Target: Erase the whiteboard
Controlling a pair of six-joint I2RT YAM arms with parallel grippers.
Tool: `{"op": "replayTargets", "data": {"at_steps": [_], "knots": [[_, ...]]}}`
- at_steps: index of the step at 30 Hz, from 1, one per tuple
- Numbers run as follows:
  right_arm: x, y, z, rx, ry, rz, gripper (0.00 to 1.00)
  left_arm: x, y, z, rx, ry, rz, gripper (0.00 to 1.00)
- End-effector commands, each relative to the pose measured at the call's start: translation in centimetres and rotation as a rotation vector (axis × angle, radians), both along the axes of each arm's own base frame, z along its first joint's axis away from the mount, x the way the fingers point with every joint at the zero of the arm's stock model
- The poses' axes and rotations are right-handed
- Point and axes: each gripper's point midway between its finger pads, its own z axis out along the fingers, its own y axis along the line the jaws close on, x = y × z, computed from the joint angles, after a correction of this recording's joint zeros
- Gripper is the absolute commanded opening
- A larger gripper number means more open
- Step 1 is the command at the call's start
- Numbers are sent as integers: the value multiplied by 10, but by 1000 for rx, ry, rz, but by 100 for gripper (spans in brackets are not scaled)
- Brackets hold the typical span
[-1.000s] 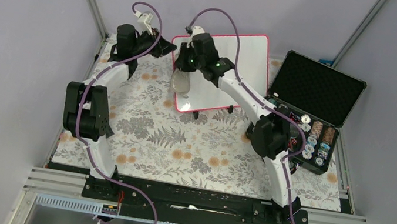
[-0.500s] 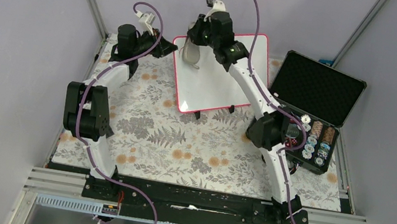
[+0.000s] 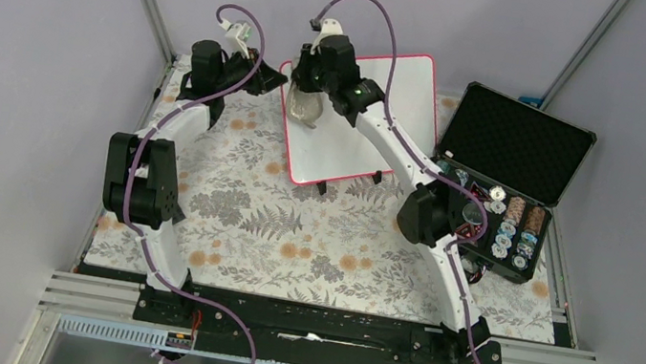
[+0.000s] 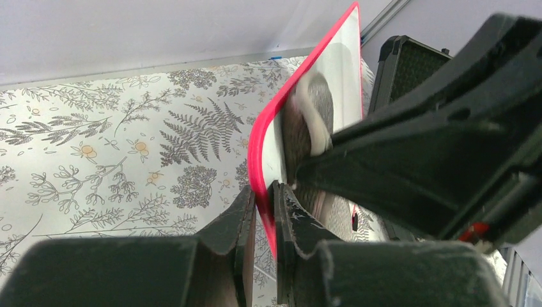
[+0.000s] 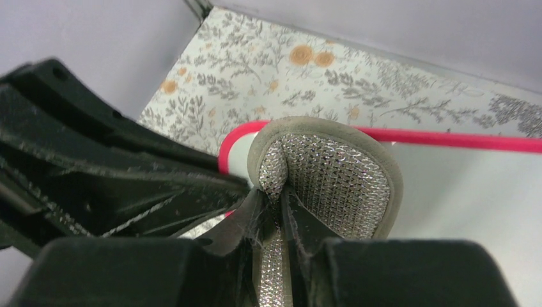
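Observation:
The whiteboard [image 3: 376, 122], white with a pink-red frame, stands tilted on small black feet at the back of the table. My left gripper [image 3: 272, 78] is shut on its left frame edge [image 4: 262, 160], one finger on each side. My right gripper [image 3: 309, 103] is shut on a grey sponge pad with a silver mesh face [image 5: 326, 179] and presses it on the board's upper left area, close to the left gripper. The sponge also shows in the top view [image 3: 303, 112] and the left wrist view [image 4: 310, 115]. No writing shows on the visible board surface.
An open black foam-lined case [image 3: 510, 162] with round parts in its lower half stands right of the board. A floral mat [image 3: 292, 235] covers the table. Metal frame posts and grey walls close in the back and sides.
My right gripper swept the sponge from the board's left middle up to the top left corner, then back down a little. The left gripper and the board have stayed in place.

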Motion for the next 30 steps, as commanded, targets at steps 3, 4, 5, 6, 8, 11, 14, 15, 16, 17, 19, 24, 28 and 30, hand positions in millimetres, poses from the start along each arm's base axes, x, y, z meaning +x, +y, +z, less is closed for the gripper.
{"op": "replayTargets", "data": {"at_steps": [3, 4, 5, 6, 8, 11, 14, 15, 16, 17, 19, 24, 28, 30], "knots": [[-61, 21, -79, -148, 194, 128, 0, -18, -23, 43, 11, -149, -102, 0], [-64, 21, -83, -147, 212, 134, 0, -18, -23, 42, 13, -148, -100, 0], [-68, 21, -88, -150, 229, 137, 0, -18, -22, 42, 15, -149, -98, 0], [-71, 19, -93, -155, 247, 139, 0, -18, -22, 43, 17, -150, -98, 0], [-77, 15, -103, -164, 274, 140, 0, -18, -22, 42, 18, -149, -96, 0], [-86, 6, -119, -182, 300, 133, 0, -18, -21, 42, 21, -149, -95, 0], [-93, -8, -123, -152, 320, 120, 0, -17, -21, 39, 21, -143, -94, 0], [-94, -13, -122, -138, 323, 113, 0, -17, -20, 39, 22, -142, -94, 0], [-94, -19, -123, -130, 328, 102, 0, -16, -20, 38, 23, -140, -92, 0], [-94, -25, -118, -123, 322, 90, 0, -16, -20, 37, 25, -139, -91, 0], [-93, -36, -108, -117, 304, 70, 0, -15, -19, 36, 27, -136, -90, 0], [-78, -52, -56, -82, 195, 29, 0, -15, -18, 37, 30, -138, -86, 0], [-59, -55, -16, -57, 99, 2, 0, -15, -18, 37, 29, -138, -86, 0], [-45, -58, 0, -40, 61, -22, 0, -15, -19, 37, 27, -138, -88, 0]]}}
